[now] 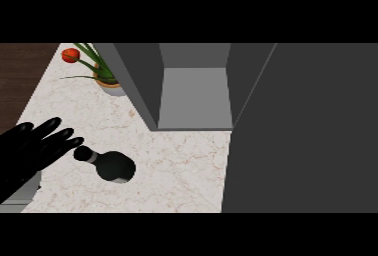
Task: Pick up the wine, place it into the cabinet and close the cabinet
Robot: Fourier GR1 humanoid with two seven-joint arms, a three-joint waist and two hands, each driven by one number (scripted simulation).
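Wine bottle (111, 165) upright on the pale marble desk (177, 160), seen from steeply above, cap end toward the left, well in front of and left of the open cabinet (193, 95). Left hand (33, 147) at the view's left edge, fingers straight and spread wide, holding nothing, fingertips just beside the bottle's cap; touching or a hair apart, cannot tell. Right hand nowhere in view. Cabinet door (303, 130) swung out, filling the right side as a dark slab, grey shelf floor inside bare and visible. Potted plant with a red flower (100, 70) at the far left corner of the desk, beside the cabinet's left wall. Step in hand, by judgement: closing in on the bottle for the pick-up. To do well: bring the palm lower and alongside the body of the bottle rather than the narrow cap, then curl fingers and thumb round it only once both sides are covered; pressing on the cap alone likely to tip a tall bottle. Lift straight up before travelling, then carry right and away toward the opening, keeping off the cabinet's near left wall and the plant. Door to be shut only after release and withdrawal.
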